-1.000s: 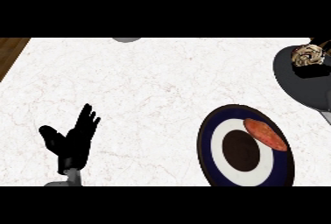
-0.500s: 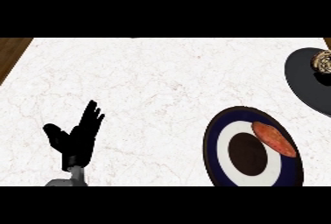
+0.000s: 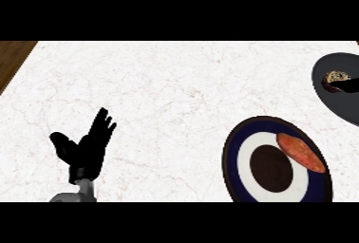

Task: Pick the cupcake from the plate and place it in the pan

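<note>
The cupcake (image 3: 339,77), pale crumbly top over a dark wrapper, lies tilted inside the grey pan (image 3: 331,99) at the right edge, which cuts the pan off. A round plate (image 3: 242,142) with a navy rim, white ring and dark centre sits at the lower right. An orange-red oval food piece (image 3: 301,152) rests on its right side. My left hand (image 3: 88,149) is open at the lower left, fingers up, resting apart from everything. A dark finger of my right hand shows at the cupcake.
The white marbled counter (image 3: 175,85) fills most of the view. A strip of brown wood (image 3: 13,57) shows past the counter's upper-left edge.
The cupcake has sunk lower into the pan, and the dark shape under it is now at its right side. Pan and plate sit a bit further right. The left hand has hardly moved.
</note>
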You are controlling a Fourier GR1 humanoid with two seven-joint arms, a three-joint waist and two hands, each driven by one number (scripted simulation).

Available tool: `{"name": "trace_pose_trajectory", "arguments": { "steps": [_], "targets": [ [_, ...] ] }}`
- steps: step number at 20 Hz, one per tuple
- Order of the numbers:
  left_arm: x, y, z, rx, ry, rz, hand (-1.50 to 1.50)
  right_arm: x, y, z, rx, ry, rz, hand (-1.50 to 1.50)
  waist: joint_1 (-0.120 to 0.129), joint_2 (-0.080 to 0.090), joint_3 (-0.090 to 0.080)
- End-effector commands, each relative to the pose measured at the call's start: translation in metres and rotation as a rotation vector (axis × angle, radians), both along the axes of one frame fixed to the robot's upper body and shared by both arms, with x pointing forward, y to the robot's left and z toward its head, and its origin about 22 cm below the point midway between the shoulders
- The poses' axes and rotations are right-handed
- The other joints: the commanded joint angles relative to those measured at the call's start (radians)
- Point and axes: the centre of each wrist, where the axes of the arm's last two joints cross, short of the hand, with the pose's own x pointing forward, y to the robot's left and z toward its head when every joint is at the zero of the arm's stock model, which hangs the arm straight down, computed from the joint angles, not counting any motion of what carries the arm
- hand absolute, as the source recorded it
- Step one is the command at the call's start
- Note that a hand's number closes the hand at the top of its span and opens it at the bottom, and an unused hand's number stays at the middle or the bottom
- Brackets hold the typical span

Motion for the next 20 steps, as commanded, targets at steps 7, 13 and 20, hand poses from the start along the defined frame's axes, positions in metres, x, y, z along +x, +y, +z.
{"name": "trace_pose_trajectory", "arguments": {
  "steps": [7, 13, 20],
  "targets": [
    [-0.015, 0.007, -0.017, -0.007, 0.055, 0.036, 0.00, -0.007, -0.025, 0.018, 0.524, -0.283, 0.132, -1.50, -0.030, -0.006, -0.002],
    [-0.018, 0.020, -0.013, 0.014, 0.045, 0.054, 0.00, -0.043, -0.067, 0.010, 0.734, -0.301, 0.254, -1.50, -0.048, -0.016, -0.004],
    [-0.022, 0.024, -0.025, 0.003, 0.055, 0.067, 0.00, -0.089, -0.108, 0.006, 0.838, -0.296, 0.430, -1.50, -0.064, -0.019, -0.006]
  ]
}}
